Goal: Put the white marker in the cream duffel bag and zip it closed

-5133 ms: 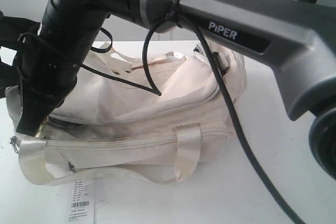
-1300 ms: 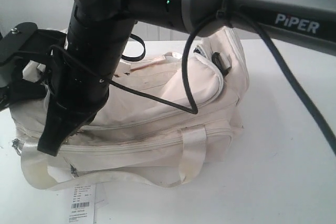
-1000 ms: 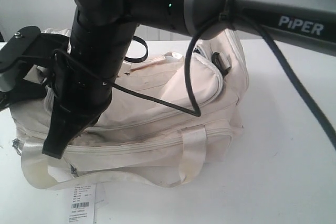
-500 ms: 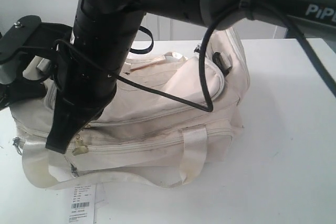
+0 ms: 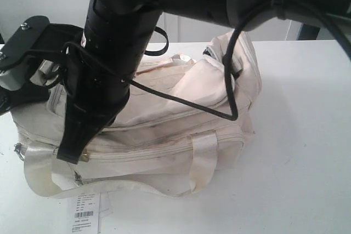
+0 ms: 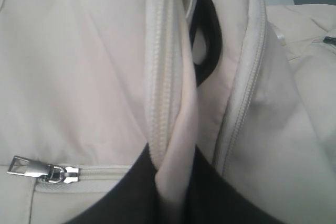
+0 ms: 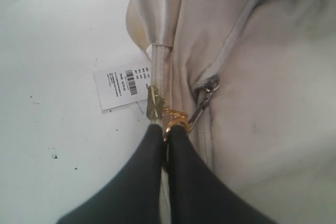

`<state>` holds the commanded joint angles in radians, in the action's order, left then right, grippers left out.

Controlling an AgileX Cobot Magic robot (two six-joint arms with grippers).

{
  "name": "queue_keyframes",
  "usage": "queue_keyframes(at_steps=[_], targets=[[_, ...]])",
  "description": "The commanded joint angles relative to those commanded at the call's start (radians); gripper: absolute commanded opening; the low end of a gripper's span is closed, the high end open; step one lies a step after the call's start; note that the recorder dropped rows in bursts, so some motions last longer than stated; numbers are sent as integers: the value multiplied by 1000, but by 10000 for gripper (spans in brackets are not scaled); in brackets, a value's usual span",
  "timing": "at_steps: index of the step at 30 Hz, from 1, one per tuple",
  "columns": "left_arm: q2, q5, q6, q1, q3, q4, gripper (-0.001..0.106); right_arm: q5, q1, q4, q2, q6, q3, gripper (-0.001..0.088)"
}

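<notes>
right gripper (image 5: 74, 154) has slid rightward along the front zip

exterior: its arm blocks part of the cream duffel bag (image 5: 181, 108) on the white table (image 5: 296, 152); open room lies on the right.
left wrist: left gripper (image 6: 173, 187) pinches the bag's cream zip edge.
right wrist: fingers (image 7: 147, 166) pressed together on the gold zipper pull (image 7: 157, 107).
white marker unseen.
</notes>
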<state>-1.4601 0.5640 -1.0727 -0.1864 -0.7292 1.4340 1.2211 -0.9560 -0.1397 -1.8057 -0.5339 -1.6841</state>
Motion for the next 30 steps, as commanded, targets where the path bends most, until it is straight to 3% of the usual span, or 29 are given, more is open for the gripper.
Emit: queue_keyframes(at_steps=[13, 30], targets=[[0, -14, 0, 0, 0, 0, 0, 0, 12, 89, 31, 12, 0, 0], [0, -14, 0, 0, 0, 0, 0, 0, 56, 87, 87, 15, 62, 0]])
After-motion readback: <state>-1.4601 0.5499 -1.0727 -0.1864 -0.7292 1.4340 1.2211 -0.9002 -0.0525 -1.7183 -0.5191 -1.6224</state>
